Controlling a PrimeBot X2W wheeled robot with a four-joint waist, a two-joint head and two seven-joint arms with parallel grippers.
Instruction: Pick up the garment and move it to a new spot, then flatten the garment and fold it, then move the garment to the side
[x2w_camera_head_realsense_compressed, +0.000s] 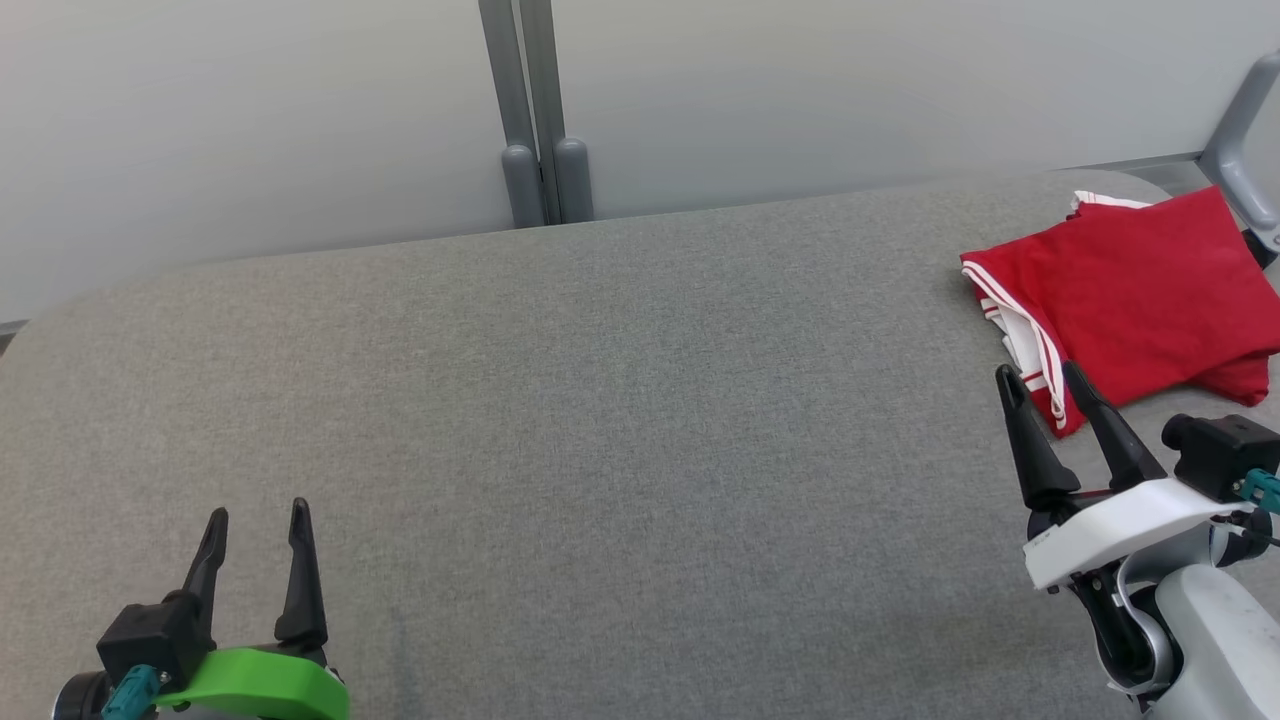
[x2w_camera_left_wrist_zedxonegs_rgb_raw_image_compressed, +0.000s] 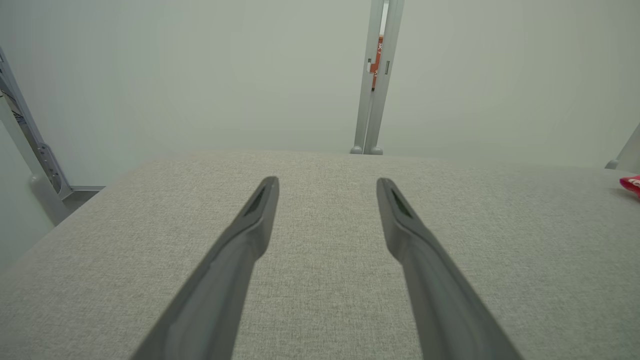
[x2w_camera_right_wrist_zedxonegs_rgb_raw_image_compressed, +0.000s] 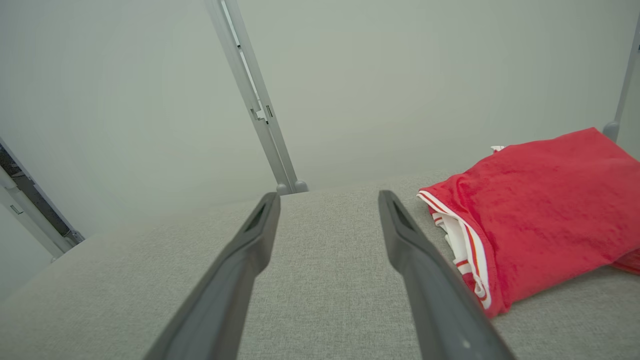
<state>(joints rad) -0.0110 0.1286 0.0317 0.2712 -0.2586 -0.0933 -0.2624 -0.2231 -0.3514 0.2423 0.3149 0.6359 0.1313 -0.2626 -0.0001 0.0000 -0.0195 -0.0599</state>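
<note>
Left gripper (x2w_camera_head_realsense_compressed: 258, 512): low over the near left part of the table, close to its near edge. The two dark fingers stand wide apart with nothing between them.
Left gripper, wrist view: both fingers point across bare grey cloth toward the far edge. The gap between them is empty.
Right gripper (x2w_camera_head_realsense_compressed: 1038, 372): over the near right part of the table, farther in from the near edge than the left one. Its fingers are spread wide and hold nothing.
Right fingertips (x2w_camera_head_realsense_compressed: 1072, 370): just beside the garment's near left corner. In the right wrist view the right-hand finger crosses in front of the striped hem. Whether it touches the cloth I cannot tell.
Table (x2w_camera_head_realsense_compressed: 620, 400): covered in grey woven fabric, with rounded far corners. The middle and left are bare.
Garment (x2w_camera_head_realsense_compressed: 1140, 290): red with white-and-red striped trim, folded into a rough rectangle of several layers. It lies flat at the far right corner of the table, well apart from the left gripper. Its right side runs out of the head view.
Striped trim (x2w_camera_right_wrist_zedxonegs_rgb_raw_image_compressed: 467, 245): along the garment's left edge, facing the middle of the table.
Grey post (x2w_camera_head_realsense_compressed: 530, 100): upright behind the middle of the far edge.
Wall (x2w_camera_head_realsense_compressed: 250, 120): pale and plain, beyond the table on both sides of the post.
</note>
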